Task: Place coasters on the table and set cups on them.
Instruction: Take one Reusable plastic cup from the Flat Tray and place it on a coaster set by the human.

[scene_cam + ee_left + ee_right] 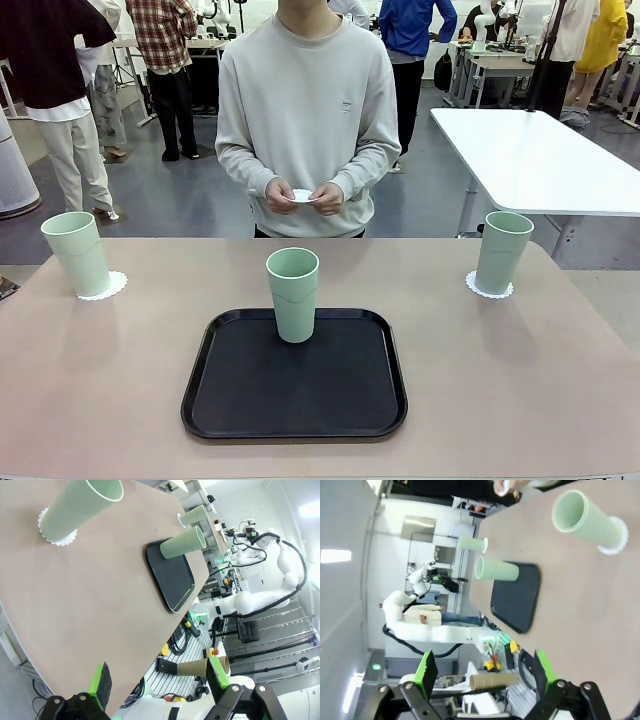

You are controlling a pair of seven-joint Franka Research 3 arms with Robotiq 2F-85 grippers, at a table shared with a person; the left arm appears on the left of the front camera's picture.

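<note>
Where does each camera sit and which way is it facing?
Front: between the arms, facing across the table at the person's hands.
Left wrist: off the table's edge, own open jaws below, facing the left cup on its coaster.
Right wrist: same, open jaws below, facing the right cup.
All share the middle cup on the tray.

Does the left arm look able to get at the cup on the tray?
Probably yes: the left gripper is open and empty, the cup stands alone at the far edge of the tray, and nothing stands between.
</note>
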